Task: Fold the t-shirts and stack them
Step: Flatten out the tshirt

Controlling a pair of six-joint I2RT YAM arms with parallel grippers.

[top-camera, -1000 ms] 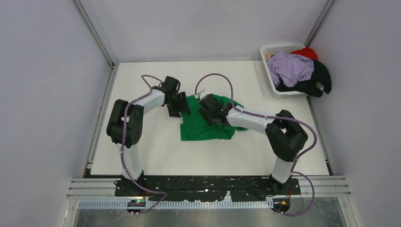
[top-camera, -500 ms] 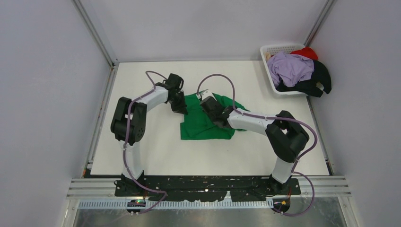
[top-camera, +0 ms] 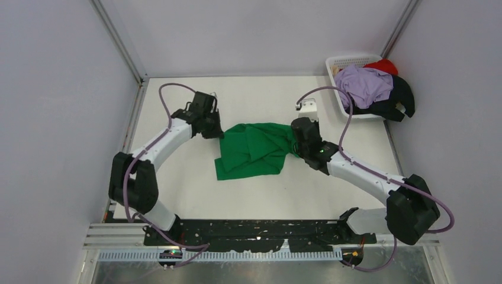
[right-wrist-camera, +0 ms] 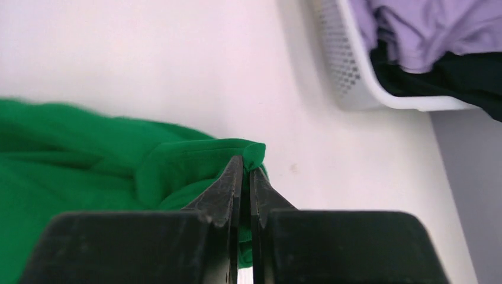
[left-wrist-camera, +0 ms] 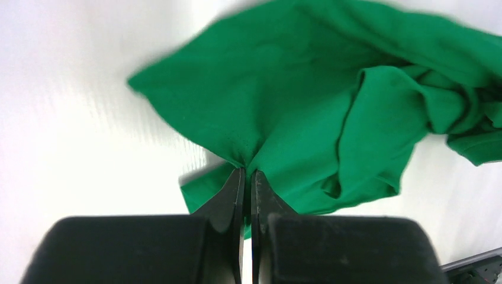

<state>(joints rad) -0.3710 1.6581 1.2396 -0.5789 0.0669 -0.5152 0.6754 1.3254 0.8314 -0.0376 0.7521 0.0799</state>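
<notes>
Setting: a white tabletop point(top-camera: 189, 189) seen from above, with pale walls around it and two robot arms reaching in from the near edge.
Main garment: a bright green cloth t-shirt point(top-camera: 251, 151) lies rumpled near the middle of the table, between the two tools.
Shape of the garment: its far edge is drawn out sideways from one tool to the other; the rest sags toward the near side in loose folds.
Left arm's tool: the left gripper point(left-wrist-camera: 247, 177) is clenched on the left edge of the green shirt. Its jaws are pressed together, with a small pucker of fabric caught at the tips.
Right arm's tool: the right gripper point(right-wrist-camera: 245, 168) is clamped on the right edge of the same shirt, nipping a rolled fold of green cloth at the tips.
Container: a white plastic lattice basket point(top-camera: 331, 62) sits at the far right corner of the table, well apart from the green shirt.
Inside the container: a lilac cloth shirt point(top-camera: 362, 83) is heaped on top, a black cloth shirt point(top-camera: 391, 107) spills over the right rim, and a red cloth shirt point(top-camera: 383, 65) shows at the far side.
</notes>
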